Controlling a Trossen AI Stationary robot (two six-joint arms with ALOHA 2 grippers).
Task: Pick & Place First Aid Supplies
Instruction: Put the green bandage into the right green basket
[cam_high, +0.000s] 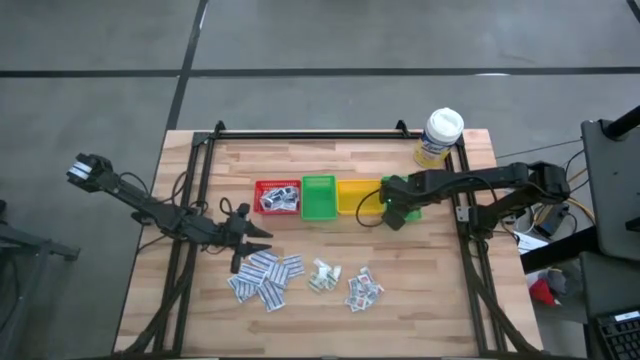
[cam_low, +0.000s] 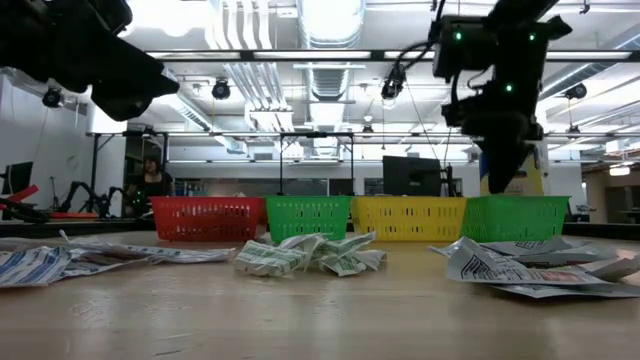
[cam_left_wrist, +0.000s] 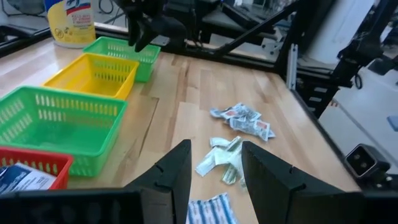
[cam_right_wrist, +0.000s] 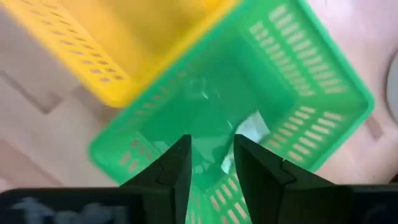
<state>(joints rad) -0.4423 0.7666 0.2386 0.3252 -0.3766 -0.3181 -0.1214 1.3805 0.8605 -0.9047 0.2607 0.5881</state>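
From the high view, the first aid supplies lie in three loose heaps on the bench's front half: blue-striped strip packets (cam_high: 266, 277) toward the front-left, green-printed packets (cam_high: 323, 275) in the middle, red-printed packets (cam_high: 363, 290) to their right; more packets sit in the red bin (cam_high: 277, 197) at the row's left end. The left gripper (cam_high: 262, 233) hovers just behind the blue-striped heap; the right gripper (cam_high: 393, 212) hangs over the far green bin (cam_high: 408, 201), the last of the row beside the yellow bin (cam_high: 352, 196), near the bottle (cam_high: 440, 137) at the back-right corner.

In the low view, the green-printed packets (cam_low: 310, 253) show crumpled and puffed; the others lie flat, edges curling off the wood (paper-thin, nearly weightless, soft, easy to slide or fan apart).

The left wrist view shows that arm's fingers (cam_left_wrist: 176, 175) parted with nothing between them, aimed over the middle heap (cam_left_wrist: 222, 158).

The right wrist view looks down into the far green bin (cam_right_wrist: 298, 93); its fingers (cam_right_wrist: 174, 171) stand apart, empty, with a pale packet (cam_right_wrist: 252, 132) on the bin floor beneath.

I judge a pinch across a raised or crumpled edge safest; a flat packet offers little lip and may drag its neighbours along.
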